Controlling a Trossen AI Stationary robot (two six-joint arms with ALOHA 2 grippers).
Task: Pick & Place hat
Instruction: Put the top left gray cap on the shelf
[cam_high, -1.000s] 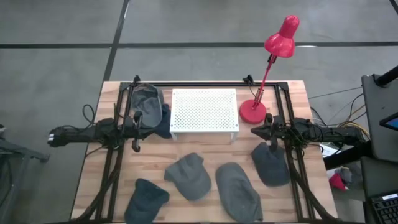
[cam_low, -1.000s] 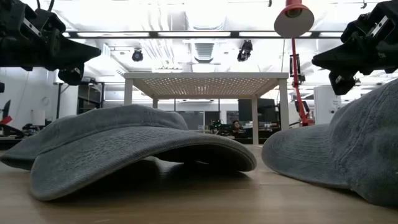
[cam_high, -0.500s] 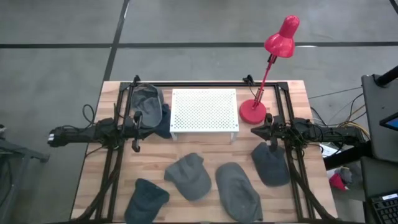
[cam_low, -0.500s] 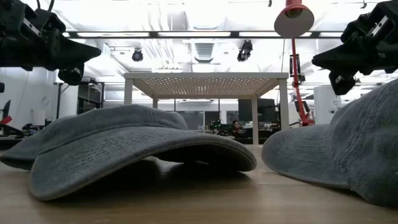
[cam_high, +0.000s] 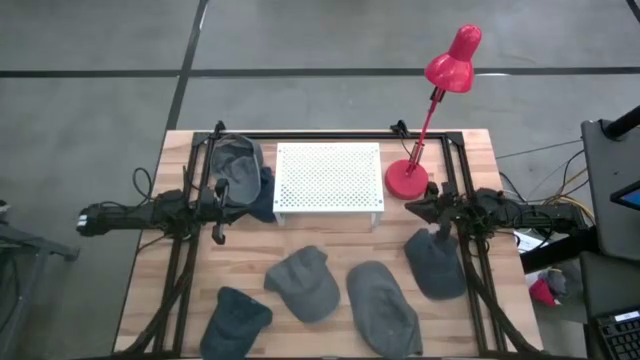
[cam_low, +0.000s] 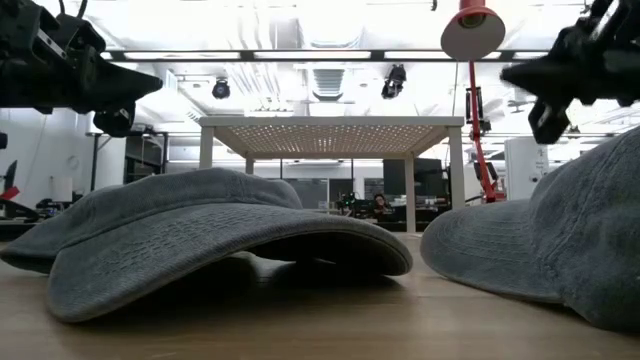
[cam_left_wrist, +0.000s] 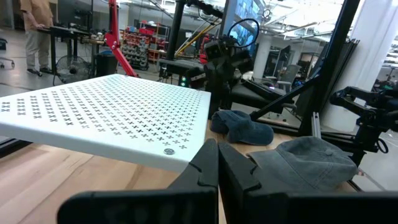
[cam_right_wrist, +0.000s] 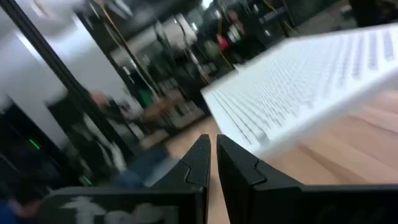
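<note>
Several grey hats lie crown-up on the wooden table: four along the near edge (cam_high: 235, 320), (cam_high: 303, 283), (cam_high: 383, 305), (cam_high: 435, 262), and a grey one (cam_high: 235, 160) beside a dark blue one (cam_high: 262, 197) at the far left. The two middle near hats fill the low view (cam_low: 200, 240), (cam_low: 560, 240). My left gripper (cam_high: 226, 192) (cam_left_wrist: 217, 155) hovers shut, left of the white perforated stand (cam_high: 328, 180). My right gripper (cam_high: 410, 209) (cam_right_wrist: 213, 149) hovers shut, right of the stand and above the right-hand hat. Neither touches a hat.
The white perforated stand (cam_low: 330, 125) stands on legs in the table's middle. A red desk lamp (cam_high: 408, 180) has its base at the far right, close to my right gripper. A black frame (cam_high: 330, 135) runs along the far edge and both sides. Bare wood (cam_high: 340, 245) lies between stand and hats.
My right gripper has started moving: in the low view it sits a little higher than before and is blurred, still shut. The left arm and all the hats have stayed where they were.
</note>
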